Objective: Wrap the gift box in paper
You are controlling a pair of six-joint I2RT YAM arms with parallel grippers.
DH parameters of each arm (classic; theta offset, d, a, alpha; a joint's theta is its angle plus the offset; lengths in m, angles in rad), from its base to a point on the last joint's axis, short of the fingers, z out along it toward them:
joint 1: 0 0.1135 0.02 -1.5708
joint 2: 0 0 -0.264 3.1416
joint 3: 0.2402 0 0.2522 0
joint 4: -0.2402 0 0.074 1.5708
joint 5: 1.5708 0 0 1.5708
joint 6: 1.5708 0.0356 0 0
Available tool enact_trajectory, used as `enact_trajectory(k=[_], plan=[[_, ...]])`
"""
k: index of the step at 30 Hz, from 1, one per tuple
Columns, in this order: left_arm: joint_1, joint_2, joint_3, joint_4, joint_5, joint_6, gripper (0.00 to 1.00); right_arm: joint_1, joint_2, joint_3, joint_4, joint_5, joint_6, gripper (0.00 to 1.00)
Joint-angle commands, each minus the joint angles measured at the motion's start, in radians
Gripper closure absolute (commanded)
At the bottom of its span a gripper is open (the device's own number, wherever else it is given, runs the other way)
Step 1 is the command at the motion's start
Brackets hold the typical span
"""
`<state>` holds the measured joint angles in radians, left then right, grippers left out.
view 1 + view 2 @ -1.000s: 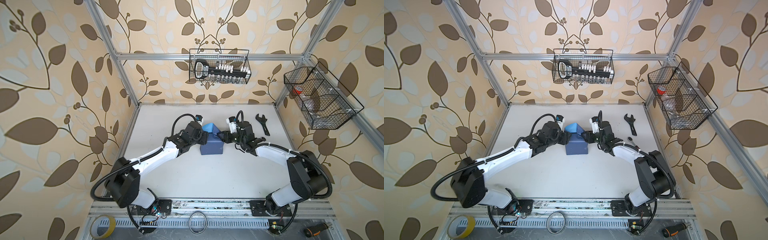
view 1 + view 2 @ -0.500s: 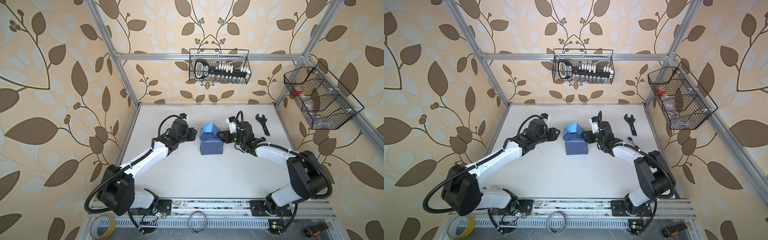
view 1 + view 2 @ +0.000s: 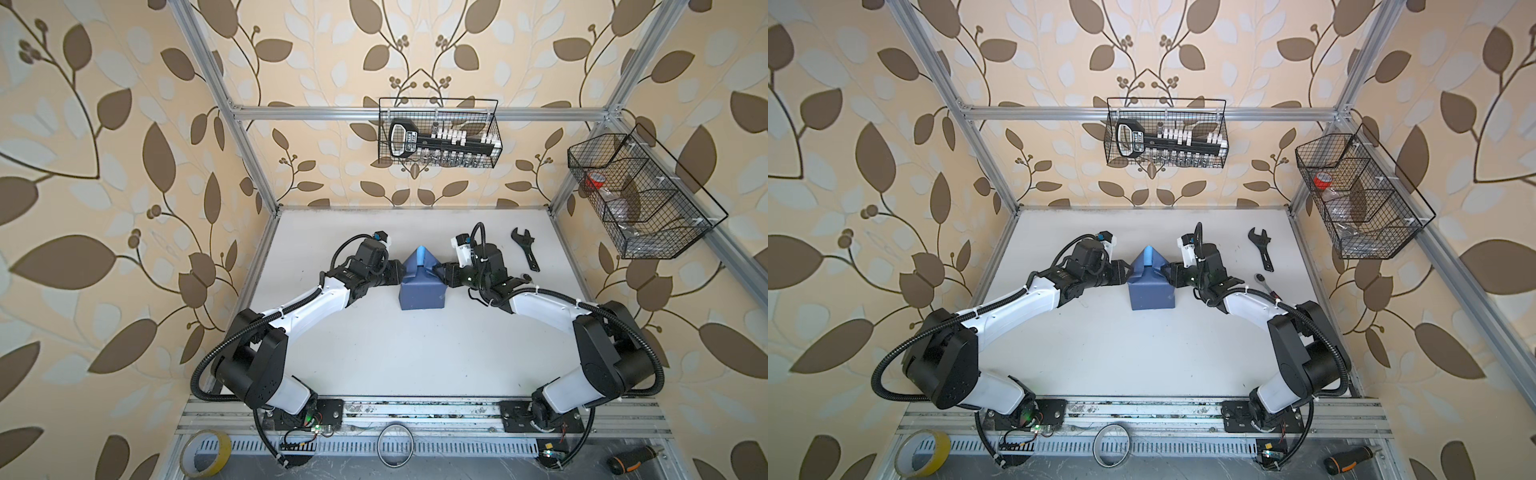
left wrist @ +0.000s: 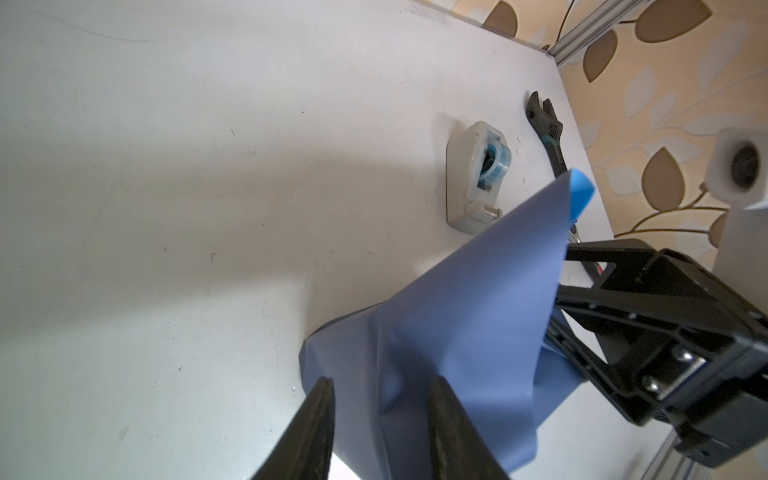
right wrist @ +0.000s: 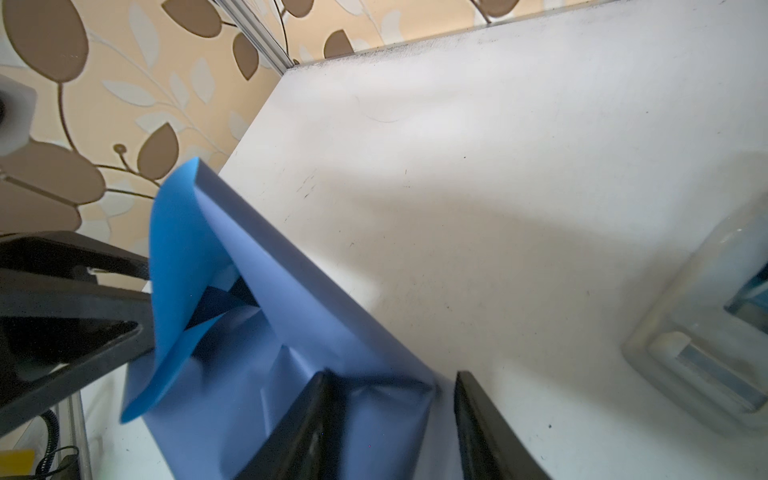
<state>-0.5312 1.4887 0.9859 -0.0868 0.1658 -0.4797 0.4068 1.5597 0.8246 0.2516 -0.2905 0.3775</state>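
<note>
Met the paper (image 3: pixel 419 293) from 2 sides, elbows bent; held left tool (image 4: pixel 380 388) narrow, grip unclear; held right tool (image 5: pixel 390 384) half-open astride a corner.

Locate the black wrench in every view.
In a top view: wrench on the table, far-right area.
In a top view: wrench, same spot.
Left wrist: wrench beyond the tape dispenser.
Right wrist: not in it.
Shared landmark: the paper's light-blue tip, in all four.
</note>
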Motion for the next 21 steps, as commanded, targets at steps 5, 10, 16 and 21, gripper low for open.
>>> enact_trajectory(k=[5, 10, 16, 21], plan=[[-0.014, 0.022, 0.038, 0.051, 0.033, -0.005, 0.57, 0.013, 0.016, -0.044, -0.080, 0.013, -0.010, 0.51], [-0.014, 0.041, 0.043, 0.047, 0.042, 0.010, 0.53, 0.013, 0.011, -0.042, -0.074, 0.008, -0.014, 0.51], [-0.013, -0.002, 0.025, 0.028, 0.030, 0.022, 0.47, 0.013, 0.005, -0.046, -0.072, 0.007, -0.017, 0.51], [-0.011, -0.133, -0.027, 0.009, 0.015, -0.006, 0.43, 0.013, 0.005, -0.048, -0.071, 0.006, -0.021, 0.51]])
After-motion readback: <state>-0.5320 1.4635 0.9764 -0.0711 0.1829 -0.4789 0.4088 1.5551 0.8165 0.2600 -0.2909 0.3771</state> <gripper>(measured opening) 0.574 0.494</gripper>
